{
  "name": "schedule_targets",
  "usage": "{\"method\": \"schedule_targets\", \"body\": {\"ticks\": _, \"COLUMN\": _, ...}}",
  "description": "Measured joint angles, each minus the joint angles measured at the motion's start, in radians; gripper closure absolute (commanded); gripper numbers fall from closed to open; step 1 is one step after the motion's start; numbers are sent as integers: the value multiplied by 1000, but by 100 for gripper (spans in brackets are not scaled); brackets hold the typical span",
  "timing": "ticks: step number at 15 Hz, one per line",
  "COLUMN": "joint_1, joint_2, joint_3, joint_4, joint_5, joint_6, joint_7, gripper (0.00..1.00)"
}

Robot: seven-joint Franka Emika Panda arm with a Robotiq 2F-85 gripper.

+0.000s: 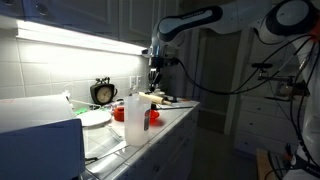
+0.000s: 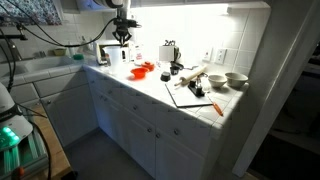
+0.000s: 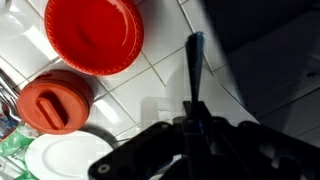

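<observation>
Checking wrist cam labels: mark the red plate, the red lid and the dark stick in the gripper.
red plate [image 3: 95,35], wrist view, middle of its inner face.
red lid [image 3: 52,108], wrist view, centre of its top.
dark stick [image 3: 193,70], wrist view, halfway along the visible shaft.

I work in a dim kitchen where a bright strip light [image 1: 70,38] under the wall cupboards washes the white tiled backsplash [image 1: 40,72] and the white tiled counter [image 2: 155,83]. Below the counter runs a row of white cabinets [image 2: 140,122] with small knobs, above a grey floor [image 2: 105,160]. Past the counter's end I see a dark doorway [image 1: 215,95] and a white chest of drawers [image 1: 262,112].
</observation>
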Motion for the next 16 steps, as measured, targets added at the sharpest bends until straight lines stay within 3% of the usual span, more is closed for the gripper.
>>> {"method": "schedule_targets", "body": {"ticks": 11, "joint_1": 92, "joint_2": 19, "joint_3": 1, "joint_4": 52, "joint_5": -1, "joint_6": -24, "joint_7": 0, "gripper": 98}}
{"method": "schedule_targets", "body": {"ticks": 16, "joint_1": 143, "joint_2": 41, "joint_3": 1, "joint_4": 52, "joint_5": -7, "joint_6": 70, "joint_7": 1, "gripper": 98}}
